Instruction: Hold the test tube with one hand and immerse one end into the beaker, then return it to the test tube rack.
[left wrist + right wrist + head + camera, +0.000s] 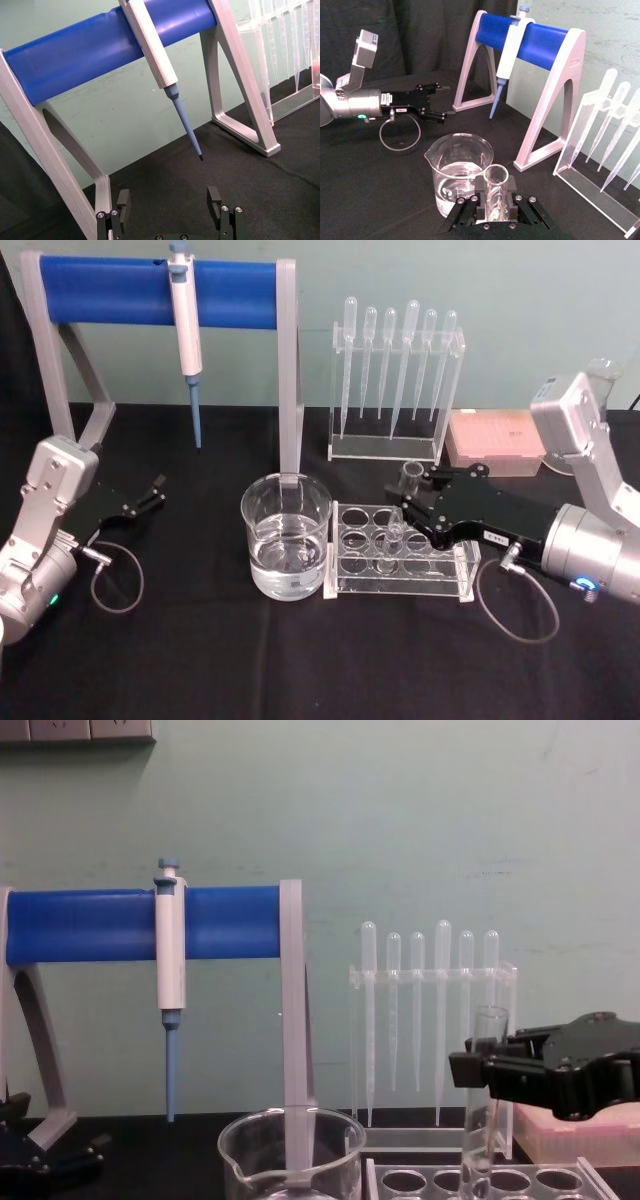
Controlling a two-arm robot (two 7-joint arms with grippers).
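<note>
1. Your right tool (412, 502) is clenched on the test tube (403, 508). The right wrist view shows its rim between the jaws; the chest view shows it upright in the clear rack (400, 552).
2. The beaker (286, 535) with water stands just beyond that tool.
3. Your left tool (150, 495), released, hangs apart above the black counter (300, 660) near the pipettor (186, 335).

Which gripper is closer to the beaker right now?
Right. The right gripper holds the test tube over the rack beside the beaker; the left gripper hangs open farther off on the beaker's other side.
</note>
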